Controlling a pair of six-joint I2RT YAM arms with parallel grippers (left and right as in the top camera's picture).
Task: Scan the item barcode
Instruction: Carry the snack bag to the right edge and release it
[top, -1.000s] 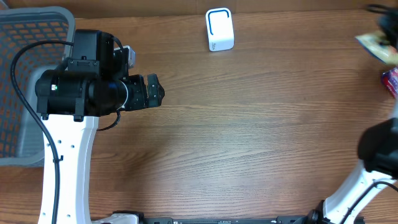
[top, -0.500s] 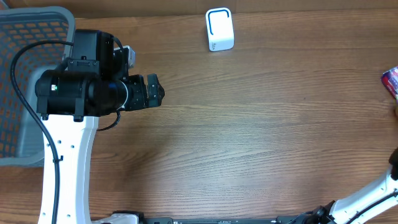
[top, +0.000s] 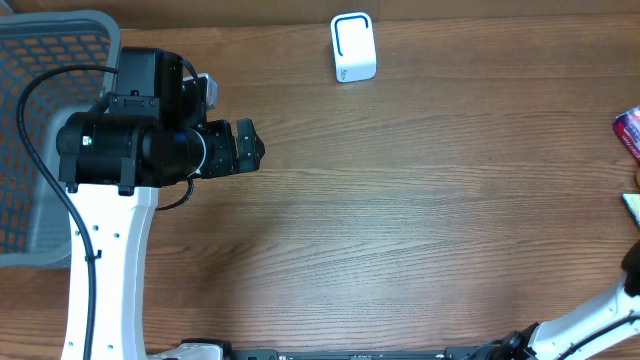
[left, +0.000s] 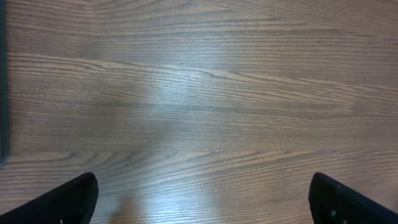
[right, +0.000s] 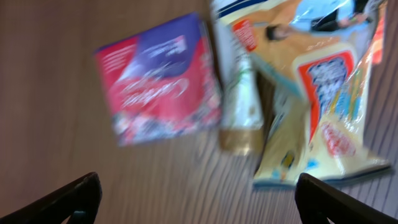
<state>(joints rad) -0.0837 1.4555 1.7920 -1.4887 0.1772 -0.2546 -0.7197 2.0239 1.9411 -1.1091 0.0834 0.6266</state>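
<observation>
Right arm (top: 585, 318) swings out past the overhead view's edge since the earlier frame | right gripper (right: 196, 202) released, empty, above red-purple packet (right: 158, 78), bottle (right: 239, 106), snack bag (right: 323, 93) | left gripper (left: 202, 199) released, empty | risk: 3 items crowded, grab may snag 2; scanner (top: 353, 47) well apart

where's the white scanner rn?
Overhead view: white scanner at the table's far edge, near centre, beyond and right of the left claw.

A white, blue-outlined scanner (top: 353, 47) sits at the far edge; a red-and-purple packet (right: 158, 81) lies flat near a yellow snack bag (right: 317, 93).
</observation>
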